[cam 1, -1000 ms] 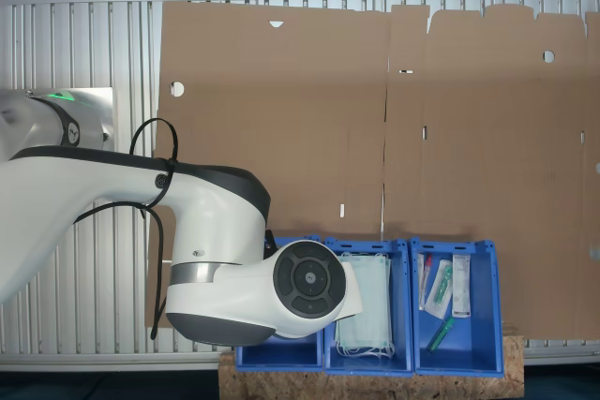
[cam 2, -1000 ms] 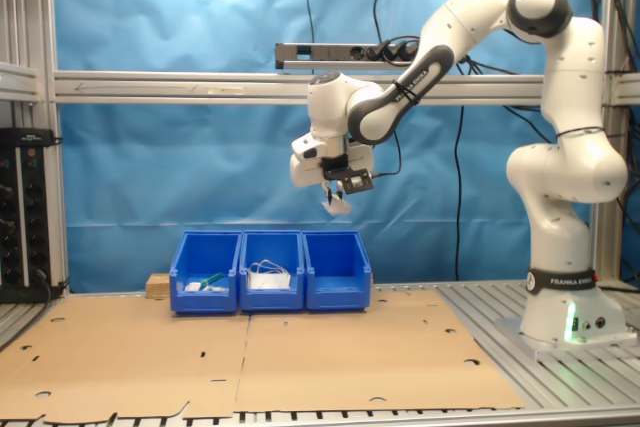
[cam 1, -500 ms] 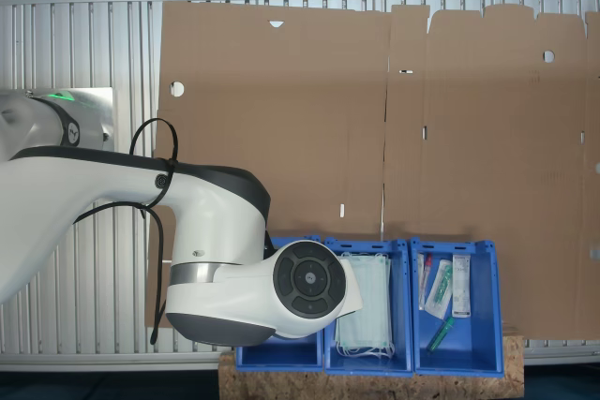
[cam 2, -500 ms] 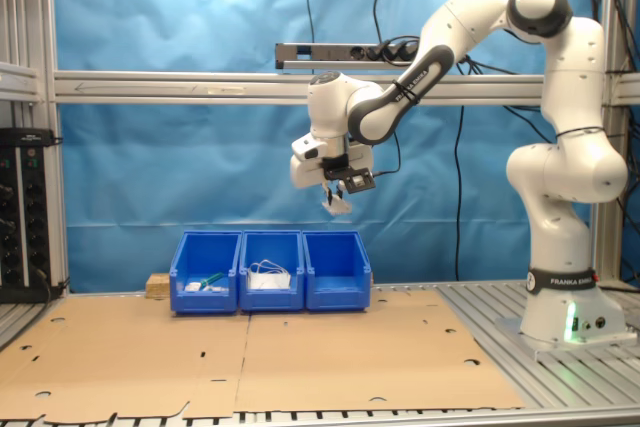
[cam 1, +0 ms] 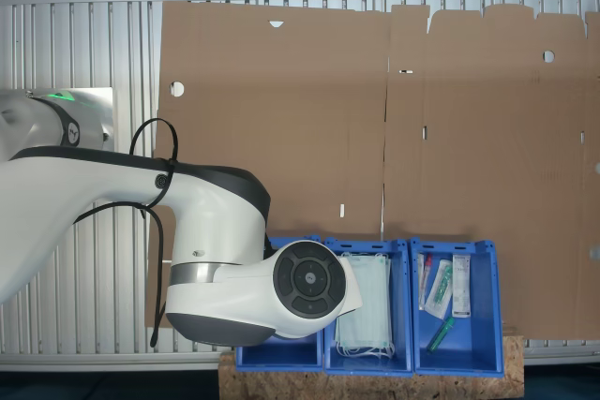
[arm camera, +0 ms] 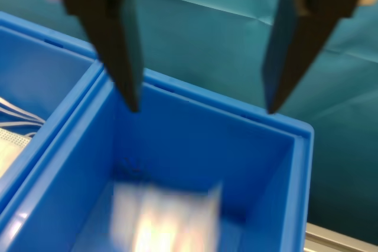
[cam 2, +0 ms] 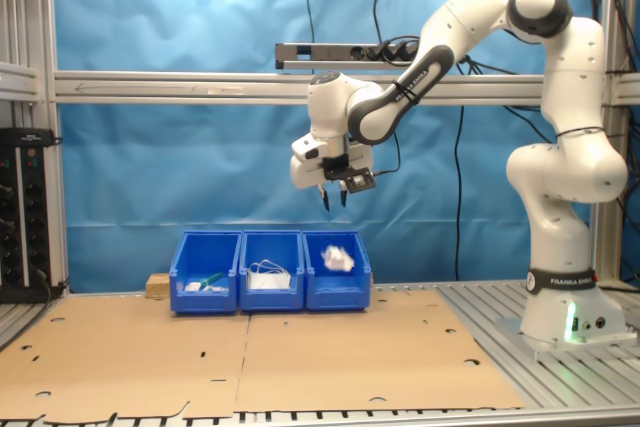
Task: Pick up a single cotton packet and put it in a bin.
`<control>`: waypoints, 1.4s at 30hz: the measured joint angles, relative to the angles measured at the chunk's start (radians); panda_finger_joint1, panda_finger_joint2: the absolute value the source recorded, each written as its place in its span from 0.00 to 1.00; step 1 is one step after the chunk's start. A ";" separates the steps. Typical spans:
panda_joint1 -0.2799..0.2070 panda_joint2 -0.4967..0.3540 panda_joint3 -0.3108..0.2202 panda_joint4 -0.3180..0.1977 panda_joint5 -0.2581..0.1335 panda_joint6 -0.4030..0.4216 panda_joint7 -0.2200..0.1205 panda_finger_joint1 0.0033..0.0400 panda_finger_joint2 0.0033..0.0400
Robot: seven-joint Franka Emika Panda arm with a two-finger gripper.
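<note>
The cotton packet (cam 2: 338,258) is a small white shape in mid-air at the rim of the blue bin (cam 2: 337,289) at the second exterior view's right end of the row. In the wrist view the cotton packet (arm camera: 165,216) is a blurred white square inside that bin (arm camera: 277,163). High above the bin hangs my gripper (cam 2: 334,199), open with nothing between its fingers (arm camera: 121,51). In the first exterior view my arm (cam 1: 234,269) covers most of this bin (cam 1: 277,355).
The middle bin (cam 1: 405,306) holds pale-green face masks (cam 1: 364,318). The bin (cam 1: 489,306) at the first exterior view's right holds long narrow packets (cam 1: 439,289). Flat cardboard (cam 2: 300,347) covers the table in front of the bins. The arm's base (cam 2: 560,317) stands at the second exterior view's right.
The gripper has opened and let go of the cotton packet, which has dropped from between the fingers down to the bin. The arm has stayed in place.
</note>
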 joint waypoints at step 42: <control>0.000 0.000 0.000 0.000 0.000 0.000 -0.020 1.00 1.00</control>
